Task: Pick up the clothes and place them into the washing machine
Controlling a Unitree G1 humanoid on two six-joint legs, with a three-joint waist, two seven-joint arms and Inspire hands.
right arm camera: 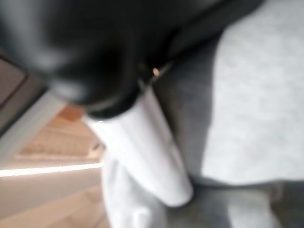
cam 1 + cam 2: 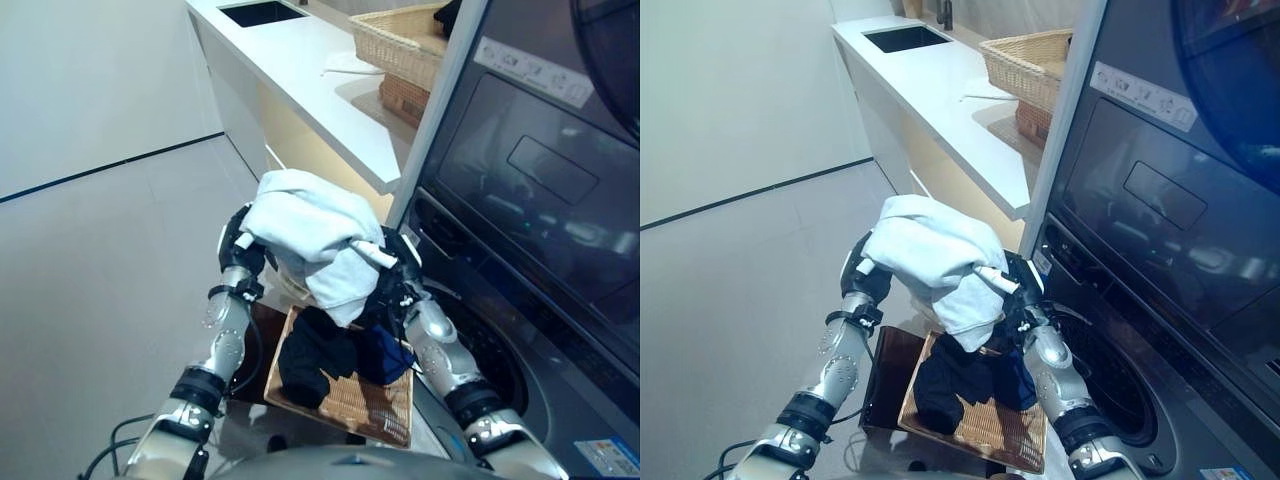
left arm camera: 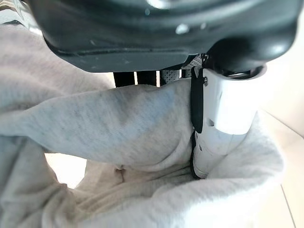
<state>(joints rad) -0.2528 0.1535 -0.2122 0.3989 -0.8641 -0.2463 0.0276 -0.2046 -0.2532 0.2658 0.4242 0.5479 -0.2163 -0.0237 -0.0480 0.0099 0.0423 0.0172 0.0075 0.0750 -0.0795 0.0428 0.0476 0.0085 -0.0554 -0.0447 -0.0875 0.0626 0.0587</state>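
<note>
Both hands clamp one white garment, held up above the basket.

Your left hand (image 2: 238, 243) and right hand (image 2: 392, 272) pinch the fleecy white garment (image 2: 310, 235); the wrist views show thumbs pressed into cloth. Dark clothes (image 2: 318, 352) fill the woven basket (image 2: 350, 405); the washing machine (image 2: 500, 370) sits at 3 o'clock.

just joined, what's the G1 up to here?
Laundry loading. Both hands, left hand and right hand, hold a white garment up between them, thumbs pinched on the cloth, above a flat wicker tray that holds dark clothes. The washing machine stands to the robot's right; nothing is in it yet as far as visible.
</note>
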